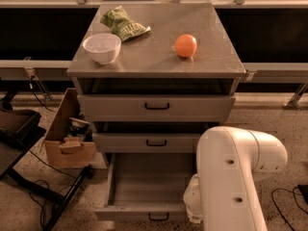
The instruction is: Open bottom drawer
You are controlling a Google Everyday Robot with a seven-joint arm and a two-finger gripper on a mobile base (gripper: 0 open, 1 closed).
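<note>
The bottom drawer point(144, 184) of the grey metal cabinet stands pulled out toward me, its plain grey inside showing. Its small dark bar handle point(158, 217) sits at the centre of the front panel, near the lower edge of the view. The middle drawer point(149, 142) and the top drawer point(156, 107) are pushed in. My white arm point(233, 177) fills the lower right and covers the right part of the bottom drawer. My gripper is partly in view just left of the arm; the rest is hidden behind or below the arm.
On the cabinet top point(159, 52) stand a white bowl point(101, 47), a green bag point(123, 26) and an orange point(185, 45). An open cardboard box point(67, 134) with items stands on the floor at left. A black stand and cables point(29, 177) lie at lower left.
</note>
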